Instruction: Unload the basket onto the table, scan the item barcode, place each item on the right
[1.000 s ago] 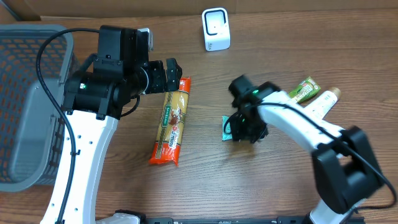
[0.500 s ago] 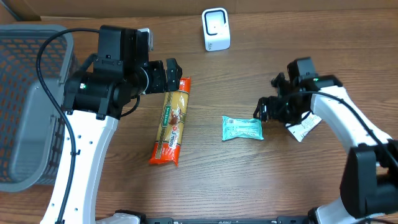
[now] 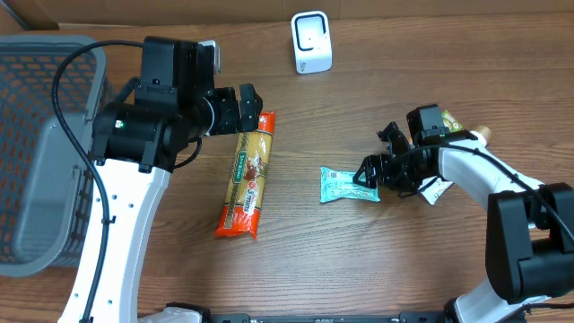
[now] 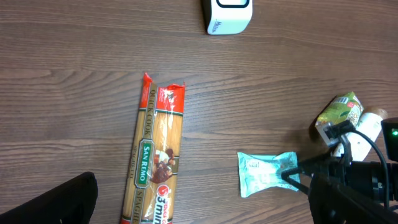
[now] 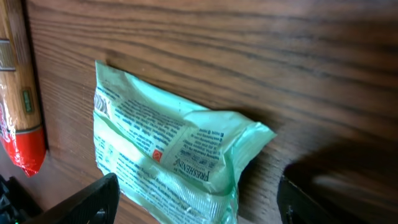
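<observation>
A pale green wipes packet (image 3: 345,186) lies flat on the wooden table, printed side up (image 5: 168,155). My right gripper (image 3: 366,176) is low at its right end, open. Its fingers stand either side of that end (image 5: 199,208) without pressing it. A red and yellow spaghetti pack (image 3: 247,175) lies lengthwise left of centre. Above its top end hangs my left gripper (image 3: 244,108), open and empty (image 4: 199,211). The white barcode scanner (image 3: 311,42) stands at the back of the table, also in the left wrist view (image 4: 227,14).
A grey plastic basket (image 3: 27,45) fills the left edge. A green tube (image 4: 339,112) and a white bottle (image 4: 370,122) lie at the right, behind my right arm. A white tag (image 3: 437,190) lies under that arm.
My right gripper came off the green packet, swung away to the right with its jaws widening, then returned low to the packet's right end. The left arm has not moved.
</observation>
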### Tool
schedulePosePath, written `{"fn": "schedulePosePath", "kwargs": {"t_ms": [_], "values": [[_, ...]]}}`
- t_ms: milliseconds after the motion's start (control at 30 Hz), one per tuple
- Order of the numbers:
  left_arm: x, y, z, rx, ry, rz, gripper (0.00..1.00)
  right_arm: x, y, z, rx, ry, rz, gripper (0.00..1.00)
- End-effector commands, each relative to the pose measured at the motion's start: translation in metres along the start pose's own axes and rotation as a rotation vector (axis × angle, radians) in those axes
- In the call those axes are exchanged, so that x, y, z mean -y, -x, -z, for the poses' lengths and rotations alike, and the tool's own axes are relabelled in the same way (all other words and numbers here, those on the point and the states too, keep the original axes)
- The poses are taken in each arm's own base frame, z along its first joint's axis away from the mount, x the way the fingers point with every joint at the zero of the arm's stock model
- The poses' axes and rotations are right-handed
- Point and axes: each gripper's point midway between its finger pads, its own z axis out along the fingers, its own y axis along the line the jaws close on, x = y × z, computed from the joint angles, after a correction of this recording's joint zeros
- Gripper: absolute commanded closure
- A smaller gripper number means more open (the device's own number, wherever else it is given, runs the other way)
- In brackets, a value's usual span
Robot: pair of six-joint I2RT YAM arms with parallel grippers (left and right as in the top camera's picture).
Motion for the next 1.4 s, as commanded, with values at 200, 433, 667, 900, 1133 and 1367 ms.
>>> {"fn": "schedulePosePath", "kwargs": {"t_ms": [200, 433, 667, 900, 1133, 1367], "values": [[0.002, 0.001, 0.0, 0.003, -0.01, 0.001, 0.0, 0.009, -0.01, -0.021, 0.056, 0.042, -0.043, 0.38], [0.002, 0.001, 0.0, 0.003, -0.01, 0.001, 0.0, 0.016, -0.024, -0.029, 0.045, 0.04, -0.062, 0.6], [0.002, 0.001, 0.0, 0.003, -0.01, 0.001, 0.0, 0.011, -0.028, -0.03, 0.03, 0.075, -0.102, 0.96], [0.002, 0.001, 0.0, 0.003, -0.01, 0.001, 0.0, -0.039, -0.016, -0.005, 0.036, 0.298, -0.058, 0.96], [0.002, 0.001, 0.0, 0.003, -0.01, 0.001, 0.0, -0.087, 0.01, 0.064, 0.154, 0.331, 0.047, 0.96], [0.002, 0.001, 0.0, 0.003, -0.01, 0.001, 0.0, -0.113, 0.033, 0.145, 0.39, 0.174, 0.164, 0.96]]}}
